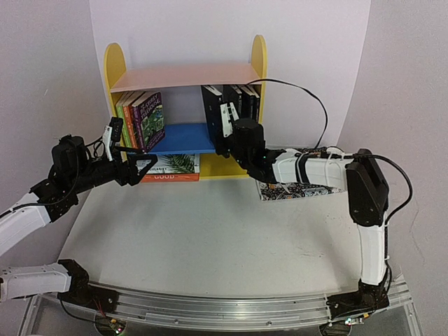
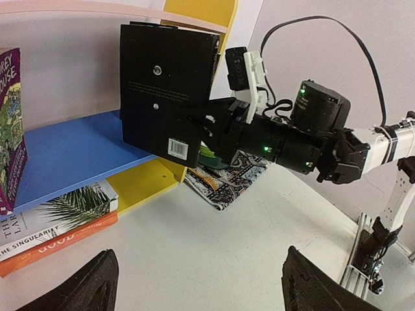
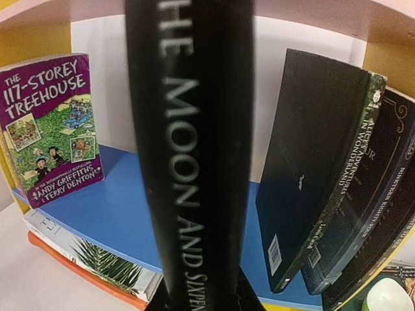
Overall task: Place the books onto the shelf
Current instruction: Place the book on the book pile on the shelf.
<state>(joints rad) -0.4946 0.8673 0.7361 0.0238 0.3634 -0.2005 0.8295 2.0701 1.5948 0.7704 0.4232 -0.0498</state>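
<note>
While the black paperback (image 1: 212, 117) is standing upright in the pinch of the right end effector (image 1: 227, 136), I am watching it being offered to the front edge of the blue middle board (image 1: 183, 138) of the shelf (image 1: 115, 64). I cannot tell whether its bottom edge is resting on the board yet. This looks like the insertion step. To the left of that end effector a purple book (image 3: 52, 126) is leaning with its neighbours. To its right, dark books (image 3: 324, 175) are slanting into the gap. The next move is calling for a straight push away from the end effector into the gap, keeping clear of those tilted covers, before letting go.

The right wrist view is showing the spine lettering and the wide gap. The left wrist view is showing the back cover, the grip low on the book, and the patterned cloth (image 2: 224, 181) beneath the end effector. The overhead view is showing the left end effector (image 1: 140, 169). It is spread wide and holding nothing, hovering over the worktop (image 1: 210, 238) just in front of the palm-leaf book (image 1: 175, 164) lying flat below the blue board.
</note>
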